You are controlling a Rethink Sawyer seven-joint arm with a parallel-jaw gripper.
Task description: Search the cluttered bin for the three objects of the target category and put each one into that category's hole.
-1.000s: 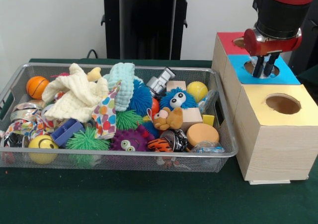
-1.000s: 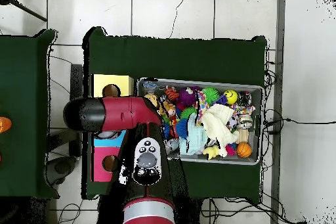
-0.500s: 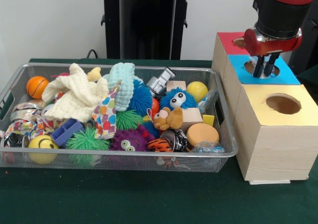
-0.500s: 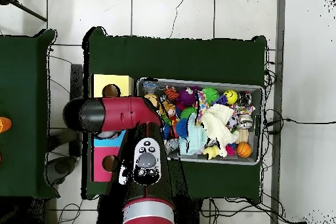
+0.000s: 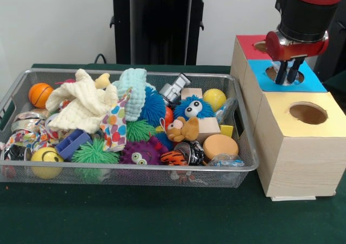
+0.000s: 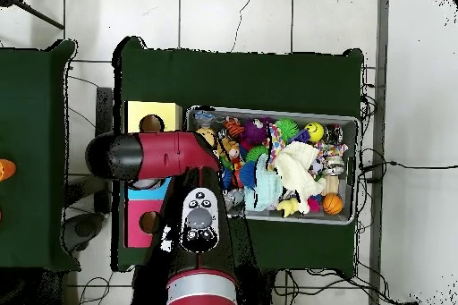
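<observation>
The end effector (image 5: 287,77) hangs right over the blue box's hole (image 5: 285,74), its fingers close together with a clear packet showing between them. The toys that go in the holes sit in the wire bin (image 5: 246,146) beside the boxes on the green worktop (image 5: 162,217). To do well, it should lift straight up, swing over the bin, and open wide before reaching down.

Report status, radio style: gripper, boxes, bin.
Gripper at blue box's hole, fingers near-closed, clear packet held. Bin full of toys. Packet and fingers partly blocking the blue box's hole.
</observation>
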